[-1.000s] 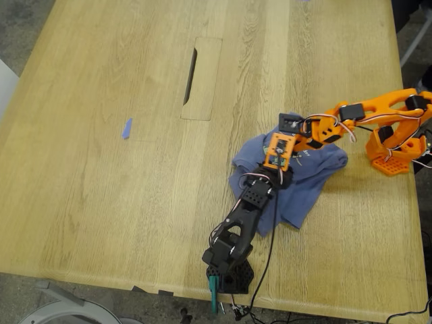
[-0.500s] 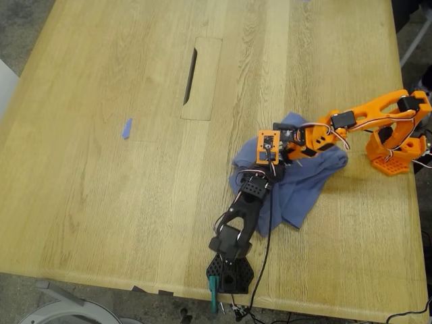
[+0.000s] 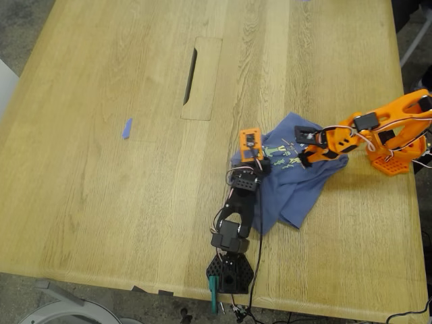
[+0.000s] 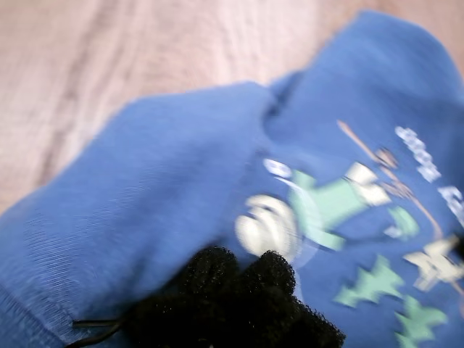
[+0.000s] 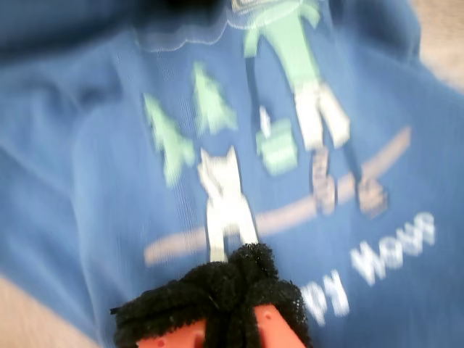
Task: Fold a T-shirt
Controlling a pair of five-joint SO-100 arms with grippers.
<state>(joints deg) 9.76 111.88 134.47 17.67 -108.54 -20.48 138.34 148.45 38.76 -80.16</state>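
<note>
T-shirt (image 3: 291,177): crumpled on bench (image 3: 101,202), exterior view's right, print up.
First gripper (image 4: 239,279): clenched, empty.
Second gripper (image 5: 232,272): clenched, empty.
Change: arms drawn apart; print uncovered, folding unstarted.

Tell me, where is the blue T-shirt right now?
The T-shirt lies crumpled on the wooden table, toward the exterior view's right, between the black arm and the orange arm, below and right of the table's slot.

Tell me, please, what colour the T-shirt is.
The T-shirt is slate blue with a green and white print, clearest in the second wrist view.
</note>
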